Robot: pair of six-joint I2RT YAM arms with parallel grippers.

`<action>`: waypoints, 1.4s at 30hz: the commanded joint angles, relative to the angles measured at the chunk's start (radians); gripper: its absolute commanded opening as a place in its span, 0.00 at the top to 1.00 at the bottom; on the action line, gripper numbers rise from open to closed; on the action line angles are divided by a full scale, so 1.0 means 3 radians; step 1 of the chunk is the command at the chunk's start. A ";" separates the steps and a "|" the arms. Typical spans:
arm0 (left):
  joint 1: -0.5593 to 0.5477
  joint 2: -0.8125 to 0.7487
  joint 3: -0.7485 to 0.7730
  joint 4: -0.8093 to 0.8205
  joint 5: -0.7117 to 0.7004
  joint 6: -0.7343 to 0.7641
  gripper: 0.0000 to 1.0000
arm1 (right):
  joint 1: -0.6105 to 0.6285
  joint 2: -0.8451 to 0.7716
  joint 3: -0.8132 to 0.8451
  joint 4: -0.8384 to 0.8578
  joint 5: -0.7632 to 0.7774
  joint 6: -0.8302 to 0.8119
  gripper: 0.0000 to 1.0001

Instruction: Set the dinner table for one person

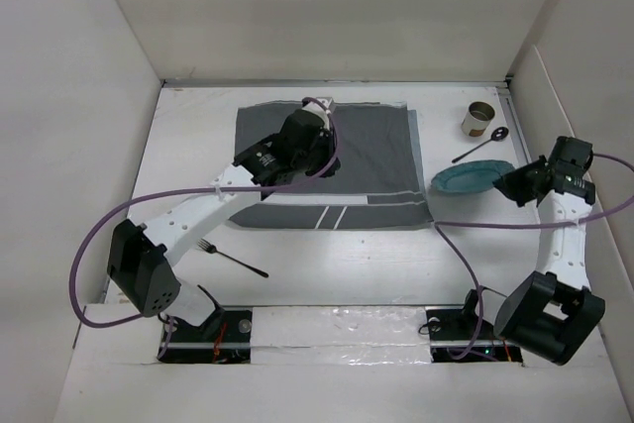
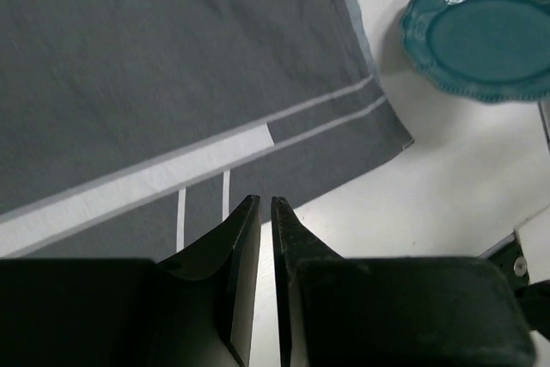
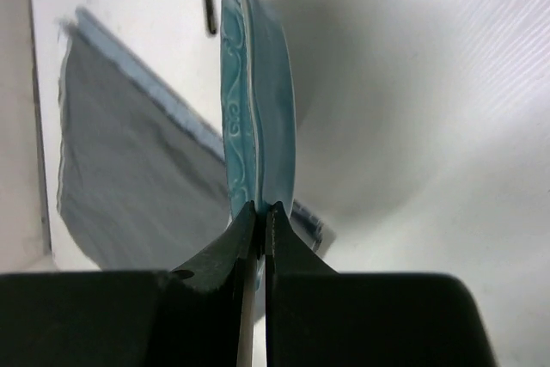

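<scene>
Grey cloth (image 1: 327, 165) lies spread on your table (image 1: 347, 264). At three o'clock your right claw (image 3: 260, 212) pinches the plate (image 1: 471, 178); your left claw (image 2: 265, 204) is slightly open, empty. Fork (image 1: 230, 258), spoon (image 1: 479, 149) and cup (image 1: 478, 119) are not yet placed.

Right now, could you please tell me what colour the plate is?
The plate is teal with an embossed rim, clearest in the left wrist view.
</scene>
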 commanded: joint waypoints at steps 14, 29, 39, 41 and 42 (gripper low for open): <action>0.0628 -0.0376 0.0692 -0.0266 -0.0215 0.0077 0.77 | 0.2084 0.0183 0.0248 0.1995 -0.0887 0.0972 1.00; 0.1028 -0.1000 -0.0085 -0.0480 -0.0296 0.0133 0.65 | 0.2980 0.2175 0.1354 0.2900 -0.0800 0.1207 1.00; 0.1028 -0.0970 -0.0172 -0.0455 -0.0250 0.0102 0.65 | 0.2950 0.2313 0.0945 0.3070 -0.0800 0.1207 1.00; 0.1028 -0.0929 -0.0172 -0.0430 -0.0230 0.0097 0.65 | 0.2950 0.2333 0.0873 0.2896 -0.0759 0.1090 0.99; 0.1028 -0.0918 -0.0172 -0.0409 -0.0219 0.0097 0.65 | 0.2950 0.2339 0.0797 0.2840 -0.0703 0.1049 0.93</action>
